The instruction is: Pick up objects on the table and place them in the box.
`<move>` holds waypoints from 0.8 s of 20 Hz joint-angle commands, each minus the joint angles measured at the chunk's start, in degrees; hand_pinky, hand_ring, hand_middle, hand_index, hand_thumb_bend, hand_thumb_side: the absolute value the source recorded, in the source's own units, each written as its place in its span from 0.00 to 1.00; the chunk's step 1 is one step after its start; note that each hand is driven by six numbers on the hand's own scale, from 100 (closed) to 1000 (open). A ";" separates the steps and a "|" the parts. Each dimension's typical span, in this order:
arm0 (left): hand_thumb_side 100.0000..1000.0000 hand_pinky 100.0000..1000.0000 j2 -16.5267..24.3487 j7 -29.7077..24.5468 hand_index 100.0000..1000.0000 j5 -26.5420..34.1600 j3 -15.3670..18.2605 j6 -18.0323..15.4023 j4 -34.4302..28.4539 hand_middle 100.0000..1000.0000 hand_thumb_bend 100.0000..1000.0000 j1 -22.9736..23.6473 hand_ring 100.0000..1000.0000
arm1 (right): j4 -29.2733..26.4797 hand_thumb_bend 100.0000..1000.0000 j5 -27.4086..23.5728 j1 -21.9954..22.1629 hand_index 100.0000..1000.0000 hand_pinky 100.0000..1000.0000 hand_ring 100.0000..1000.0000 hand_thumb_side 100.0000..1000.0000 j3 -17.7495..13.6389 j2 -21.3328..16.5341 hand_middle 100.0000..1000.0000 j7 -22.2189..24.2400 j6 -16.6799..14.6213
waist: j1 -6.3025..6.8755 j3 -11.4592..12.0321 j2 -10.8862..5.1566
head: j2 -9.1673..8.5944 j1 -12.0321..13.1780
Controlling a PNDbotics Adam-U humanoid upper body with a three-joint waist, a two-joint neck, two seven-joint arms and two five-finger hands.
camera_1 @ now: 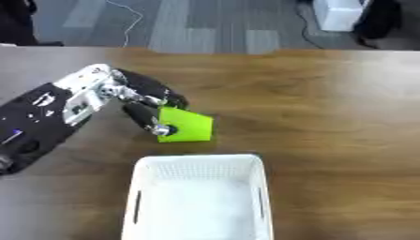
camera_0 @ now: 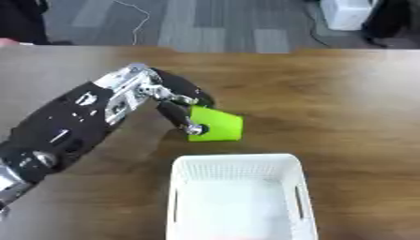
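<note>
The robot's left hand (camera_0: 168, 96) reaches in from the left side of the table, its black and silver arm (camera_0: 65, 126) running back toward the lower left corner. The fingers (camera_0: 193, 93) curl over the far top edge of a bright green cup (camera_0: 217, 124) while the thumb (camera_0: 182, 119) presses against the cup's near left side, so the hand is closed around it in a pinch. The cup lies tipped on its side, wide end toward the hand and narrower end pointing right; whether it touches the wood or is slightly lifted I cannot tell, though a dark shadow sits just beneath and to the left of it. Just in front of the cup, nearer to the robot, stands a white plastic box (camera_0: 238, 161) with a lattice of small holes in its walls and a slot handle on each long side. The cup sits just beyond the box's far rim, a little left of its middle, outside it and apart from it. A pale, blurred patch shows at the bottom of the box and I cannot make out what it is. All of this rests on a brown wooden table (camera_0: 344, 108). Beyond the table's far edge lies a grey carpeted floor (camera_1: 205, 23) with a thin pale cable (camera_1: 127, 18) trailing across it and a white object (camera_1: 336, 14) standing at the upper right.
</note>
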 commanded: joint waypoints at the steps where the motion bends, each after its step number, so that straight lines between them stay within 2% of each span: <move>1: 1.00 1.00 1.44 -10.08 1.00 0.33 -4.14 -8.92 -0.59 1.00 1.00 -0.17 1.00 | -0.75 0.00 0.20 -0.17 0.51 0.16 0.36 1.00 -0.12 -1.64 0.52 0.15 0.13 | 0.10 0.08 -0.64 | 0.05 0.96; 8: 1.00 1.00 1.59 -10.08 1.00 -4.40 -6.99 -12.21 -0.36 1.00 1.00 -2.85 1.00 | -0.75 0.00 0.04 -0.08 0.51 0.16 0.36 1.00 -0.21 -1.90 0.52 0.14 -0.16 | 0.74 -0.01 -1.51 | 2.80 3.90; 13: 1.00 1.00 0.48 -10.08 1.00 -15.12 -8.03 -16.77 2.01 1.00 1.00 -3.83 1.00 | -0.75 0.00 -0.34 -0.36 0.51 0.16 0.36 1.00 -0.74 -2.00 0.52 -0.34 0.09 | 1.33 -0.14 -1.87 | 3.32 6.68; 16: 1.00 1.00 -0.95 -10.08 1.00 -21.16 -8.12 -19.74 3.74 1.00 1.00 -3.66 1.00 | -0.75 0.00 -0.57 -0.40 0.52 0.16 0.36 1.00 -1.02 -2.01 0.52 -0.85 0.61 | 1.45 -0.15 -1.92 | 3.34 7.45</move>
